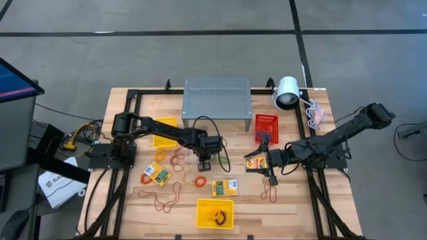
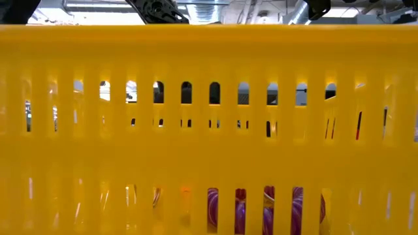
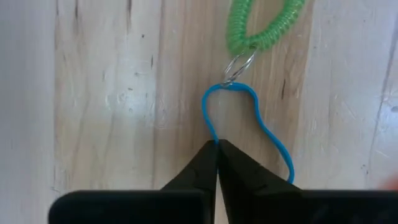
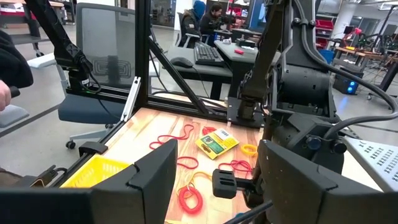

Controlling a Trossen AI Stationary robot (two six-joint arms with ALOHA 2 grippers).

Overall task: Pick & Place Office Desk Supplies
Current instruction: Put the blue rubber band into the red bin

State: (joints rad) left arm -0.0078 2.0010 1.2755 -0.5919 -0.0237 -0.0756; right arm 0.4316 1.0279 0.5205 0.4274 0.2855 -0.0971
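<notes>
Table: pale wood planks (image 1: 120,213) in a black frame, grey floor all round in the high view.
Near bin: yellow bin (image 1: 215,213) at the lower middle of the high view, a dark curl inside; its slotted wall fills the whole low view.
Near bands: big red loop (image 1: 163,198) lower left of centre, small red band (image 1: 269,195) lower right.
Boxes: one crayon box (image 1: 225,187) just above the near bin, a second box (image 1: 155,173) to its left, a third box (image 1: 256,162) at my right claw.
My left claw: left claw (image 3: 217,149) sits at the middle of the high view, tips pressed together on a blue band (image 3: 249,118) lying on the wood.
Blue band: its loop runs up from my tips to a metal ring (image 3: 239,66), which joins a green coil (image 3: 264,25) at the top of the left wrist view.
My right claw: right claw (image 1: 269,162) right of centre in the high view, fingers (image 4: 155,171) spread apart; I cannot tell whether they touch the third box.
Middle bands: orange ring (image 1: 199,181) and red loops (image 1: 179,160) left of my left claw.
Far bin: second yellow bin (image 1: 165,131) upper left of centre, partly under my left arm.
Red basket: red basket (image 1: 265,127) above my right claw.
Stand: grey stand (image 1: 217,98) at the top middle.
Lamp: white lamp (image 1: 287,93) at the upper right.
Room: desks, a chair and a seated person (image 4: 213,15) show far off in the right wrist view.
</notes>
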